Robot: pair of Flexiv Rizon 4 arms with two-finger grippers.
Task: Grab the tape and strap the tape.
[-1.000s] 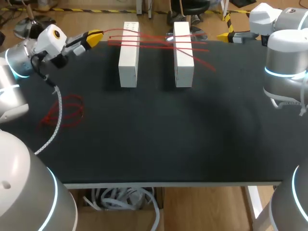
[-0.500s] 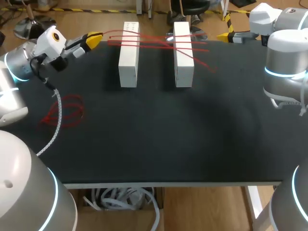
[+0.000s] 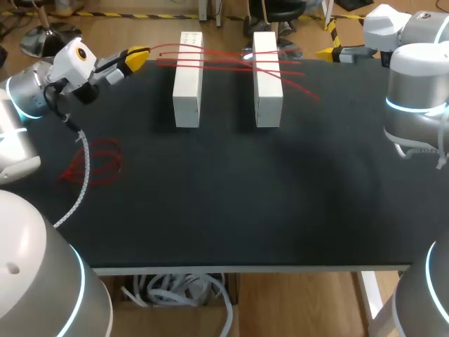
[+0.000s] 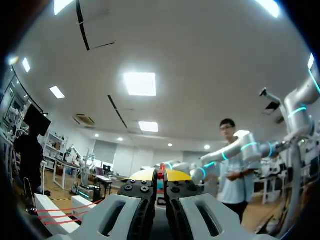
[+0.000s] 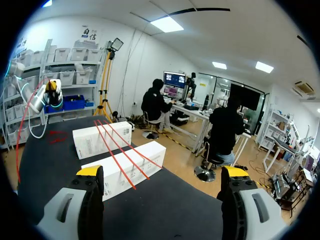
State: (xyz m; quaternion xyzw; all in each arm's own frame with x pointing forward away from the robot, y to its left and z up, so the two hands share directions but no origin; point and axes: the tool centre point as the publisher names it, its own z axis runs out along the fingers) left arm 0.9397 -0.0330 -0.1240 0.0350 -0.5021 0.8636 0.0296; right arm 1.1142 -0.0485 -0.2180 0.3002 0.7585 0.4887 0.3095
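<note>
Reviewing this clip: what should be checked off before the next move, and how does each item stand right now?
1. Left gripper shut on one of the thin red tape strands: ok.
2. Strands lie across both white rectangular blocks: ok.
3. Right gripper open and empty: ok.
4. Right gripper at the strands' free ends: not ok, it sits apart, by the table's far right corner.
5. Strands pulled taut: cannot tell.
6. Loose red tape coil apart from the blocks: ok.
</note>
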